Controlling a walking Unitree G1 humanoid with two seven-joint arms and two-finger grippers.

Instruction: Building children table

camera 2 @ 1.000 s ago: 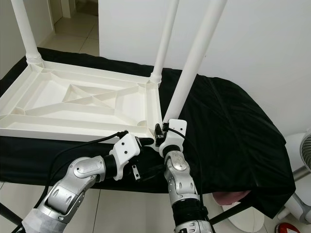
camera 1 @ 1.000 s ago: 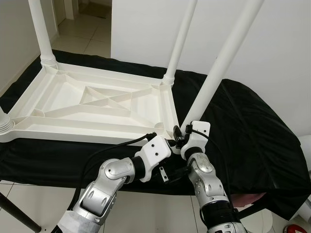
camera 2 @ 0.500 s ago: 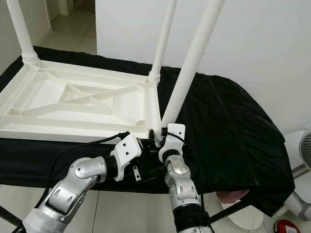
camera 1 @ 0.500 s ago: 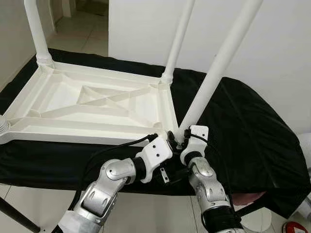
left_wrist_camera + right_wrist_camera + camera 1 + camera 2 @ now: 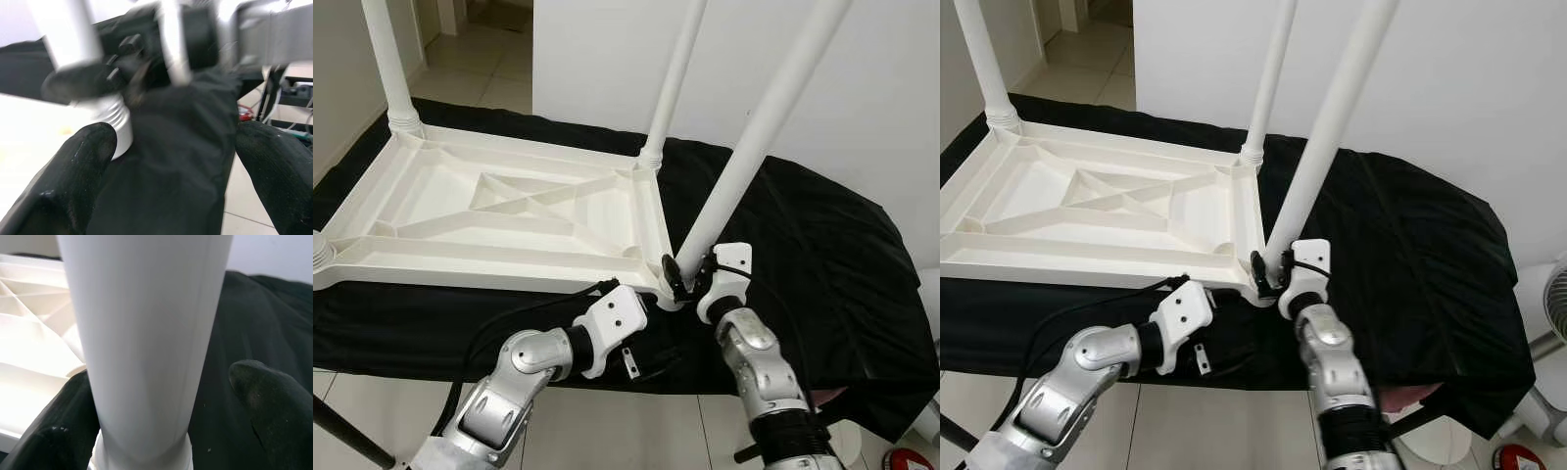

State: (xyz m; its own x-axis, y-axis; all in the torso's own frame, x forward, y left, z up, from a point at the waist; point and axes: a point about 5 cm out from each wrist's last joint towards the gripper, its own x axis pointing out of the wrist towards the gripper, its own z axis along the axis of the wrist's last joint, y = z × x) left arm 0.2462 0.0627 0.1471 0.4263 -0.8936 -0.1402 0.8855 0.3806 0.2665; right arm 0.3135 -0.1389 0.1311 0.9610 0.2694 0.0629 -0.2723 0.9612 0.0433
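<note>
Upturned white tabletop [image 5: 499, 211] on black-draped counter [image 5: 822, 245]; four legs, tops cropped, fourth mostly cut off. Right gripper [image 5: 680, 279] straddles near-corner leg [image 5: 754, 147], contact unclear. Left gripper [image 5: 171, 161] open, empty, blurry.

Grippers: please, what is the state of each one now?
Left gripper: open, holding nothing, beside the table's corner.
Right gripper: fingers around the white table leg near its base; one finger stands apart, so grip cannot be told.
</note>
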